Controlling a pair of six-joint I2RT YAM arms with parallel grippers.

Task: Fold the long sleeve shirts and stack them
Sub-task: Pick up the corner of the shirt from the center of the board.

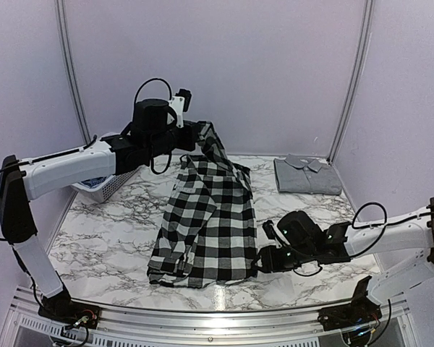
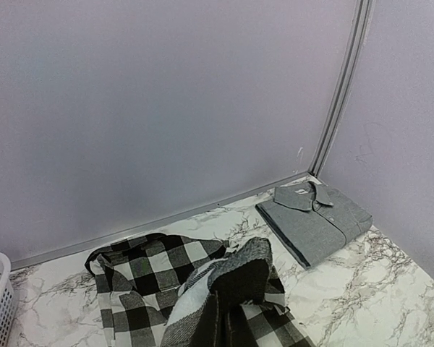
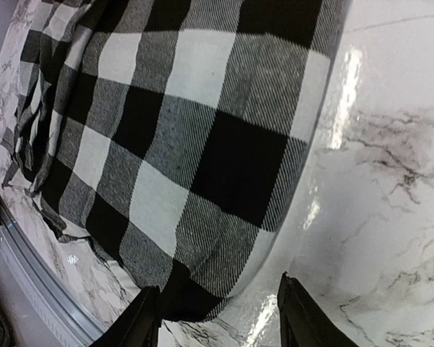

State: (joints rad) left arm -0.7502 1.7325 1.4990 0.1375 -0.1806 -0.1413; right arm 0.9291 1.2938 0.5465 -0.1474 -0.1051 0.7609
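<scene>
My left gripper point(image 1: 197, 137) is clamped on the raised top end of the checked shirt point(image 1: 210, 217), which stretches lengthwise from upper centre down to lower centre of the top view. My right gripper point(image 3: 217, 283) straddles its lower-right corner, jaws half open.

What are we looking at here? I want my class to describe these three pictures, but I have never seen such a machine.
Two robot arms are bolted to a marble table. One picture looks down from above; the other two come from cameras on each wrist. The left fingers are shut on a checked shirt, holding its far end up. The right fingers stand open around its near corner. A folded grey shirt lies at the far right; a white basket sits far left.
</scene>
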